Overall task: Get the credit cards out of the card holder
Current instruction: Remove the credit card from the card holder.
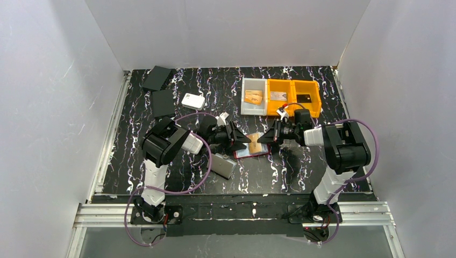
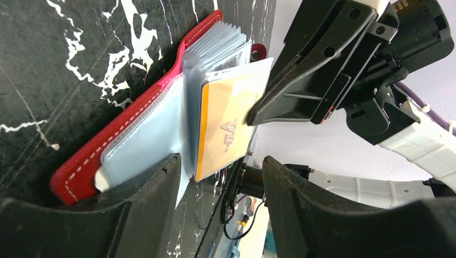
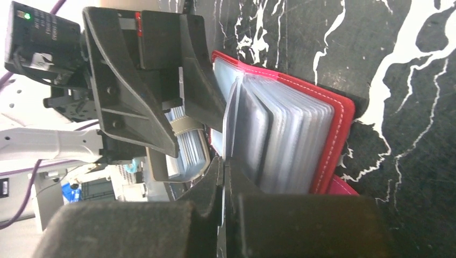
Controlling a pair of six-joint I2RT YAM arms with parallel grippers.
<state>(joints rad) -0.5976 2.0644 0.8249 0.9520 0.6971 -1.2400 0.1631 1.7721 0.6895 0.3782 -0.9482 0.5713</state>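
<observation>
At mid-table, between the two arms, the card holder (image 1: 253,152) lay open on the marbled black table (image 1: 301,161). Its red cover was down and its clear sleeve pages (image 3: 290,134) fanned upward.

Right gripper (image 2: 253,115): jaws clenched, tips pinching the free edge of an orange-gold card (image 2: 226,129) marked VIP. The card was still inside its sleeve.

Left gripper (image 2: 220,164): jaws released and spread, straddling that sleeve from the opposite side. One finger (image 2: 145,204) looked to bear on the holder's lower leaf, though I could not confirm contact.

Three bins (image 1: 293,81) stood at the back edge, well apart from the work.

Judgement: extraction step in hand, card gripped but not yet free. The next move calls for a straight pull out of the sleeve's mouth, away from the spine. The left arm would need to pin the holder so it does not ride along. Risks: thin plastic slipping from the pinch, or the whole booklet dragging. Whether the other sleeves held more cards I could not tell.
</observation>
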